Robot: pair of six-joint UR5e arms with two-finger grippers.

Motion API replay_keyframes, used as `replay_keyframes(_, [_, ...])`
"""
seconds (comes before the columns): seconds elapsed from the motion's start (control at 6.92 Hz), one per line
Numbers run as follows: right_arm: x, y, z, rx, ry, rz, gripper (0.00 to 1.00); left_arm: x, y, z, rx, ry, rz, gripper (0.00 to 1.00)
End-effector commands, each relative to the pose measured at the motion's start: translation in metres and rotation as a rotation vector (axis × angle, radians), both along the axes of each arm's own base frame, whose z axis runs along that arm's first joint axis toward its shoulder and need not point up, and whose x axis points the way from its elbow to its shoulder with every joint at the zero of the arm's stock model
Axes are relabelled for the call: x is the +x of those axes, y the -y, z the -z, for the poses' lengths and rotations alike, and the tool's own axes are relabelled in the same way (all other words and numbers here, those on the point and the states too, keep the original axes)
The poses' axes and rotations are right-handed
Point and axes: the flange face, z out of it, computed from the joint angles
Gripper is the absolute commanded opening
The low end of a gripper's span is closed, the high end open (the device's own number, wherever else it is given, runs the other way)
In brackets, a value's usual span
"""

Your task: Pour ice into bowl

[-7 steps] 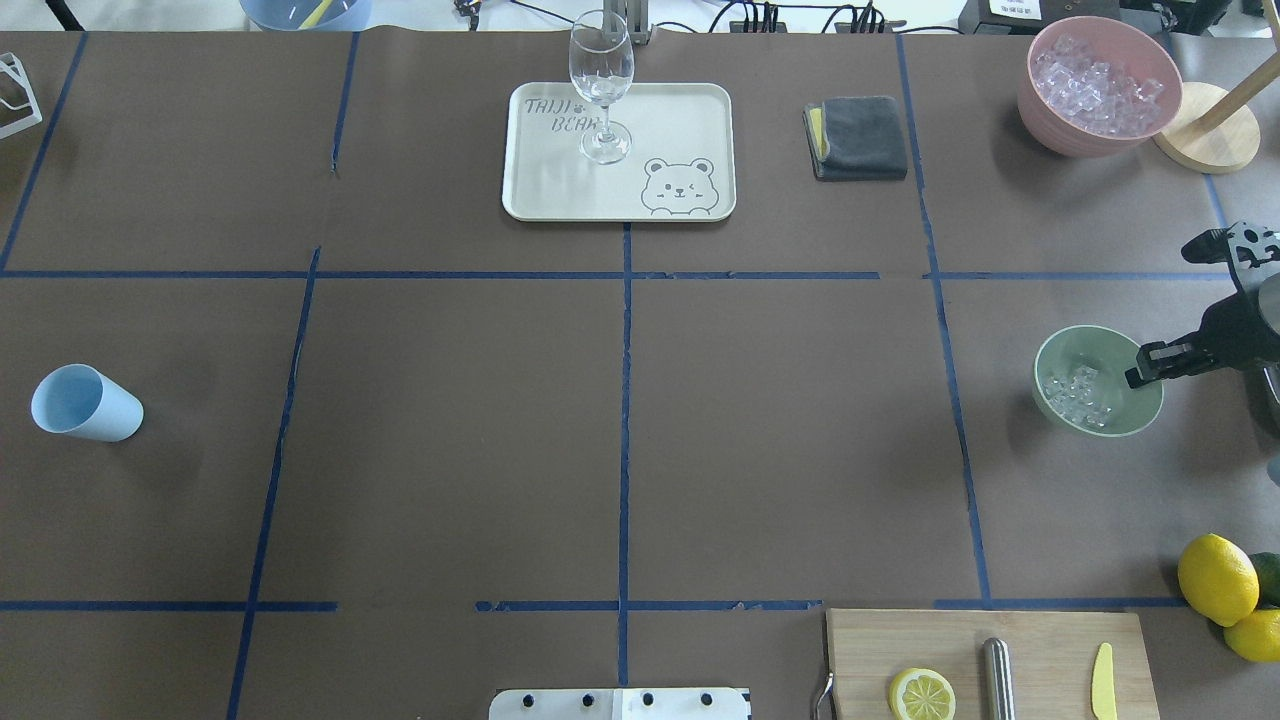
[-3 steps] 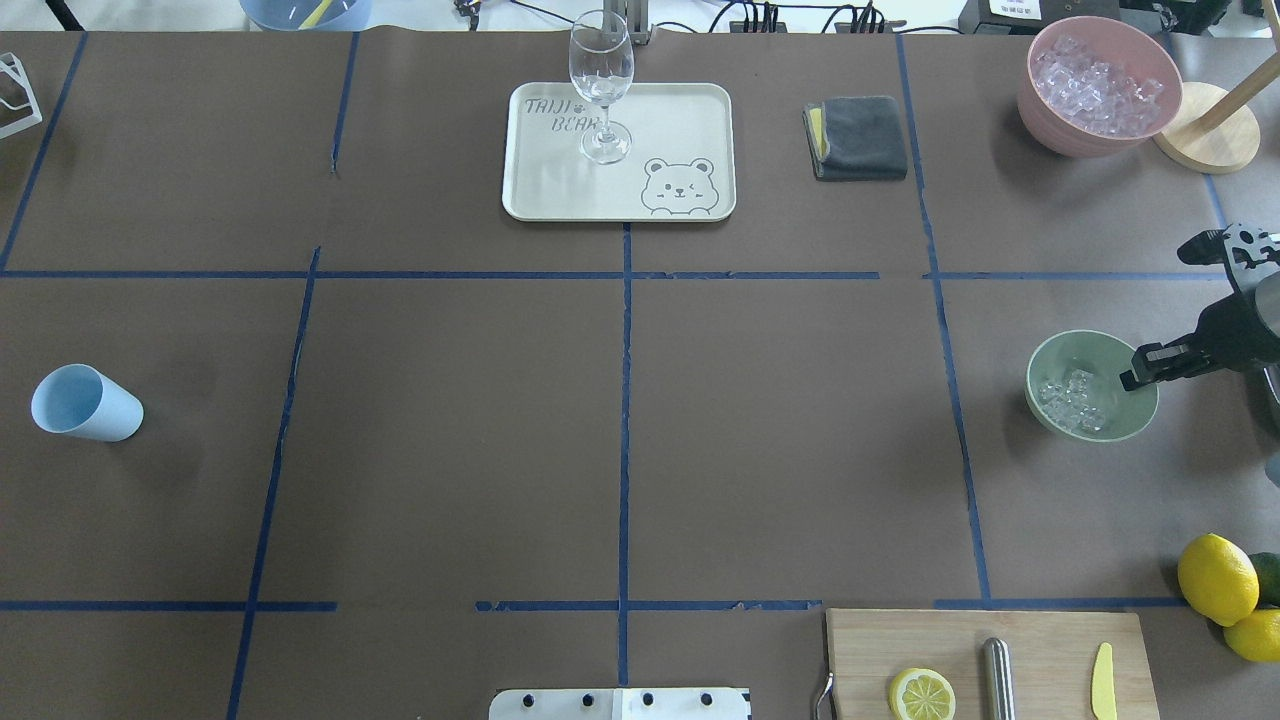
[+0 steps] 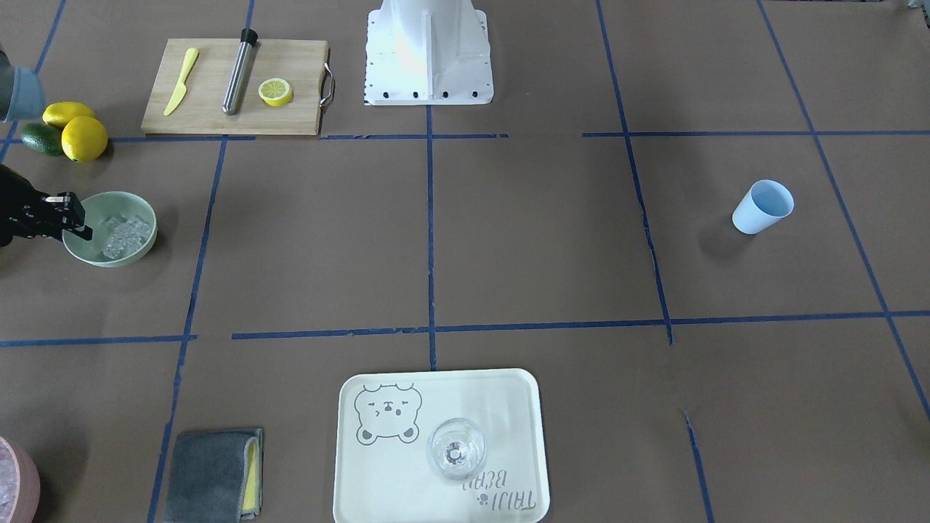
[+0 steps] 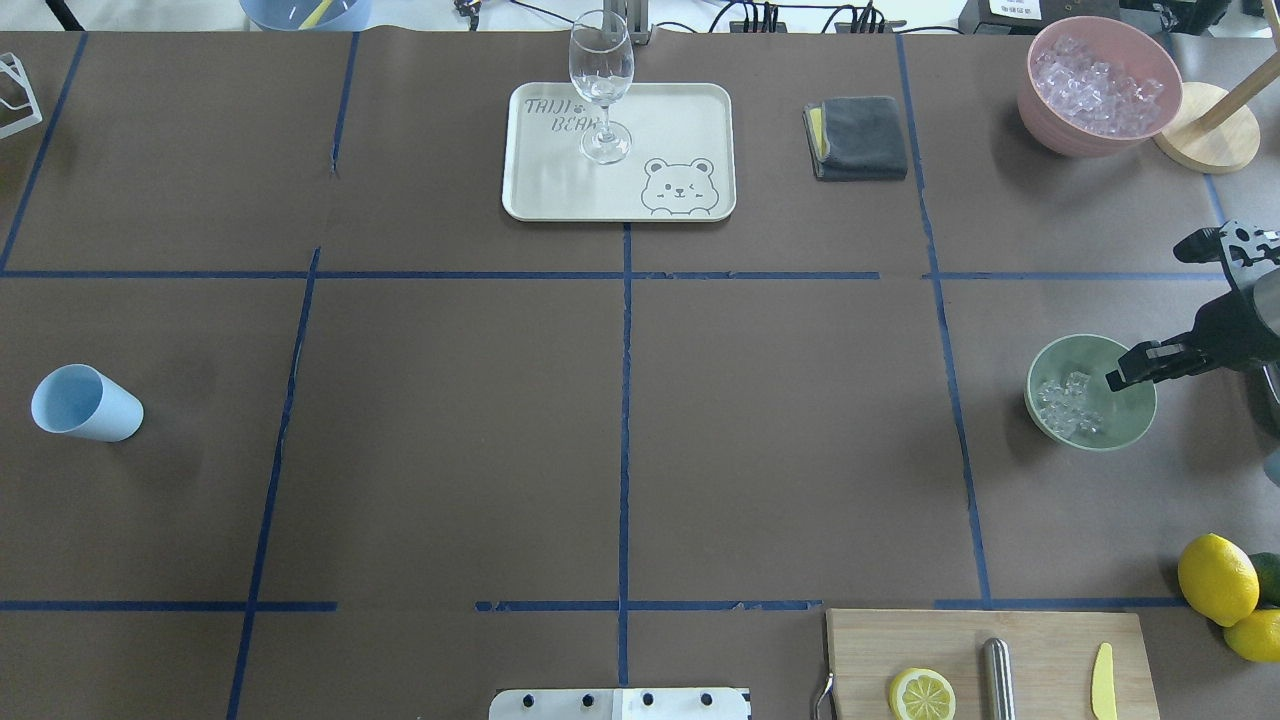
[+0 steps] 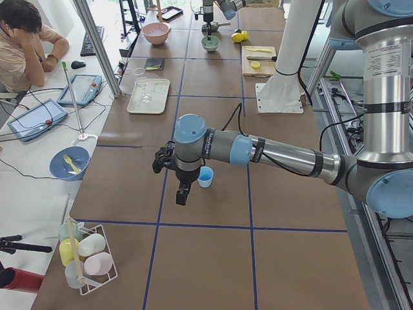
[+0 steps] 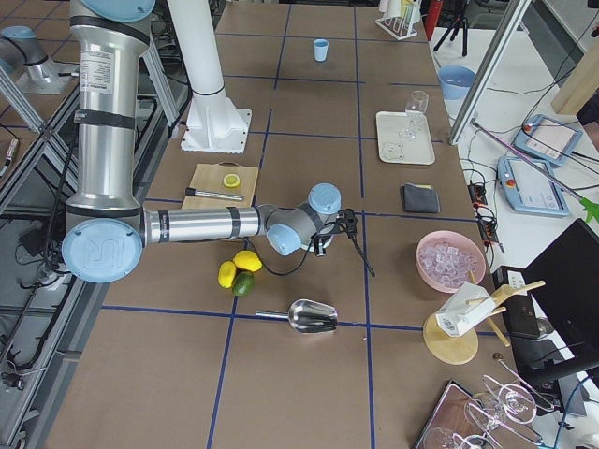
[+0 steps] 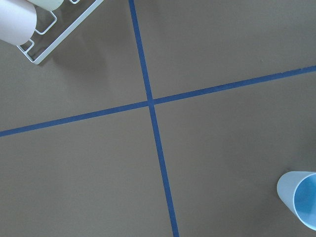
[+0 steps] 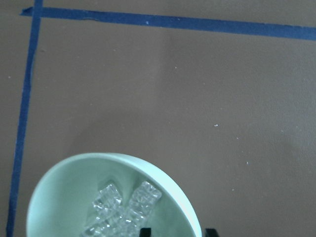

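The brown table point(image 4: 450, 450) is divided by blue tape lines. The left arm hangs at the end of the table far from the bowl point(image 4: 1122, 418). Whether the left gripper point(image 5: 181, 197) is spread or closed, I cannot tell. The cutting board point(image 4: 870, 640) lies nearer to the robot than the bowl. The tray point(image 4: 560, 195) is well apart from the bowl, toward the far edge. The pink container point(image 4: 1050, 125) stands beyond the bowl on the same side. The right gripper point(image 4: 1116, 379) is letting go of the bowl's rim, one finger inside and one outside. The blue cup point(image 4: 85, 403) is well apart from the bowl, at the opposite end. The ice point(image 4: 1066, 405) lies inside the bowl, on the side away from the gripper.
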Motion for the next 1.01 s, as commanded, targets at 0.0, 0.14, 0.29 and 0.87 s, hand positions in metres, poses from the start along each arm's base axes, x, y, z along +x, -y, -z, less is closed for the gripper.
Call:
replay_keyframes(0.0, [0.051, 0.014, 0.024, 0.028, 0.043, -0.085, 1.00, 0.000, 0.000, 0.000, 0.000, -0.001, 0.000, 1.00])
replay_keyframes(0.14, [0.082, 0.022, 0.023, 0.076, 0.039, -0.111, 1.00, 0.001, 0.000, 0.000, 0.000, -0.001, -0.002, 1.00])
replay_keyframes(0.29, [0.110, 0.019, 0.004, 0.101, 0.008, -0.109, 1.00, 0.001, 0.000, -0.001, -0.002, -0.001, -0.002, 1.00])
replay_keyframes(0.87, [0.252, 0.049, -0.016, 0.101, -0.122, 0.103, 1.00, -0.002, -0.002, -0.041, -0.014, 0.014, -0.096, 1.00])
